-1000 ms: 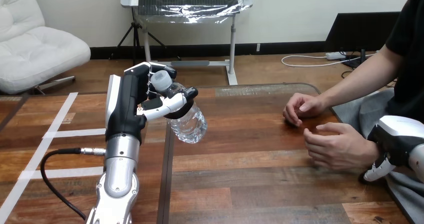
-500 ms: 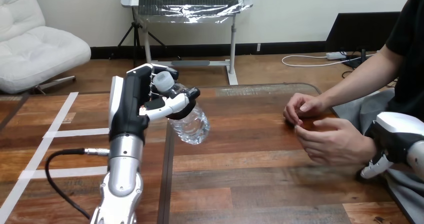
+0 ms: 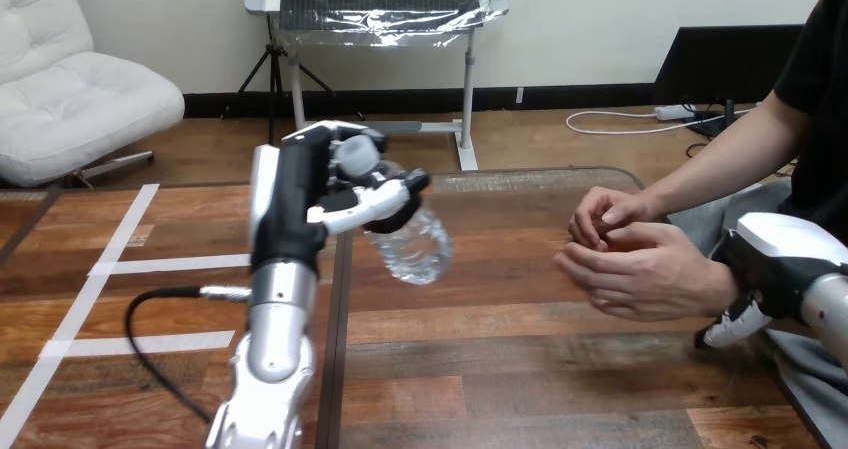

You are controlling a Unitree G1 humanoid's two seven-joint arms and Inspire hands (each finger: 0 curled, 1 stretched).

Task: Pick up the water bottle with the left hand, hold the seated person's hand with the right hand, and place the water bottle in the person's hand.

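Wooden table point(image 3: 520, 369) stretches under the left hand point(image 3: 300, 199), whose fingers and thumb are curled round a clear water bottle point(image 3: 415, 249) held tilted aloft, well apart from the person's nearer hand point(image 3: 645, 274). The right hand point(image 3: 775, 259) sits against that hand's wrist; whether it grips I cannot tell. Best, I judge, to carry the bottle across slowly and release only once that palm is turned up and open.
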